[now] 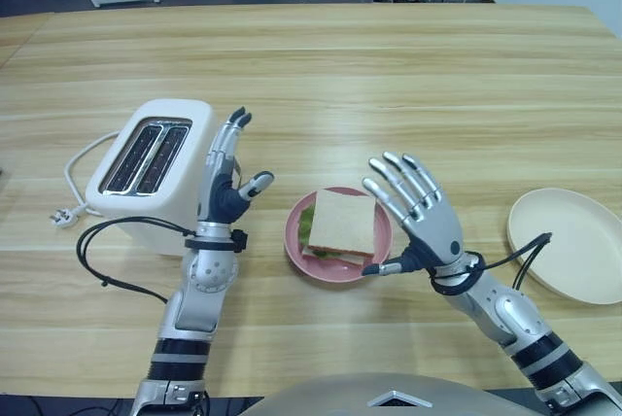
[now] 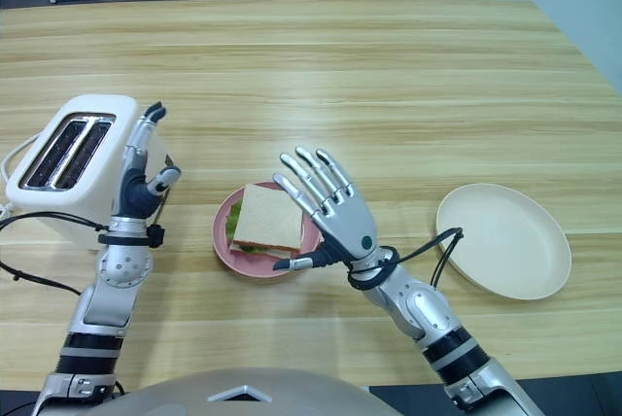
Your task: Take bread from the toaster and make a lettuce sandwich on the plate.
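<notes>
Seeing the sandwich (image 1: 341,221) on the plate (image 1: 294,241) between left hand (image 1: 226,186) and right hand (image 1: 420,210), both spread wide and empty, I would move them in closer, not touching it.

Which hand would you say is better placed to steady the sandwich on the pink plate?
Probably the right hand: open beside the plate, while the left hand is up by the toaster.

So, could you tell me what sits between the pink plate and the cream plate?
The open right hand by the pink plate, then bare table up to the cream plate, in both views.
</notes>
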Robot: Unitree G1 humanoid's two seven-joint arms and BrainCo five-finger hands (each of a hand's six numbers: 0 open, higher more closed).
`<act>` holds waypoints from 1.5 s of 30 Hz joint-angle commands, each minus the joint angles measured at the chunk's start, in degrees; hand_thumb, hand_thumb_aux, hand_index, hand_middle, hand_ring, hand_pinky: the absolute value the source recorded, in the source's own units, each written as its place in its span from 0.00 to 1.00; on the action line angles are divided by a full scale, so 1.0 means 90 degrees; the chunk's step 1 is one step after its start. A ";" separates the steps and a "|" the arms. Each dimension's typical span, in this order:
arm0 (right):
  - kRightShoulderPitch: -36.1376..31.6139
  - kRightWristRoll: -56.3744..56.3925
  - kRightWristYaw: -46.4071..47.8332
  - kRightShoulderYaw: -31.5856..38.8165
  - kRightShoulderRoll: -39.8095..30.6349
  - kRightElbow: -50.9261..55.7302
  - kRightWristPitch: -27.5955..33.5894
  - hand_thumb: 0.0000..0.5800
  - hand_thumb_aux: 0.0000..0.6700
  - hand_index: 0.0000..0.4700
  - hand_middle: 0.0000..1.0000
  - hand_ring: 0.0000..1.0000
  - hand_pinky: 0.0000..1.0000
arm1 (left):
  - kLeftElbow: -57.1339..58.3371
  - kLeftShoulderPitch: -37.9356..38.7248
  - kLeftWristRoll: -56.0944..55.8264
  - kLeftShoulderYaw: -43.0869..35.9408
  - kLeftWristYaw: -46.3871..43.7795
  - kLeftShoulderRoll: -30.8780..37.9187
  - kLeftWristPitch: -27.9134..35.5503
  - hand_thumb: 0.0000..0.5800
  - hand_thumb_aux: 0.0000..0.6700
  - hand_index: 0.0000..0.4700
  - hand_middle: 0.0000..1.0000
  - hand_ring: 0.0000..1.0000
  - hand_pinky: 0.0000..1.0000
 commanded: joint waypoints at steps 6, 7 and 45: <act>0.1588 0.2956 0.2465 -0.1466 -0.1519 -0.0354 -0.1092 1.00 1.00 1.00 1.00 1.00 1.00 | -0.0928 0.2082 -0.1753 0.0390 -0.2995 0.1731 -0.0050 1.00 1.00 1.00 1.00 1.00 1.00; 0.1768 0.3172 0.2758 -0.1619 -0.1688 -0.0359 -0.1153 1.00 1.00 1.00 1.00 1.00 1.00 | -0.0999 0.2320 -0.1810 0.0364 -0.3361 0.1949 0.0064 1.00 1.00 1.00 1.00 1.00 1.00; -0.1574 -0.0105 0.2625 0.0471 0.0640 0.4094 0.0490 0.00 0.00 0.00 0.00 0.00 0.00 | 0.4444 -0.1445 0.0857 -0.2229 -0.1489 0.0316 0.0641 0.00 0.00 0.00 0.00 0.00 0.00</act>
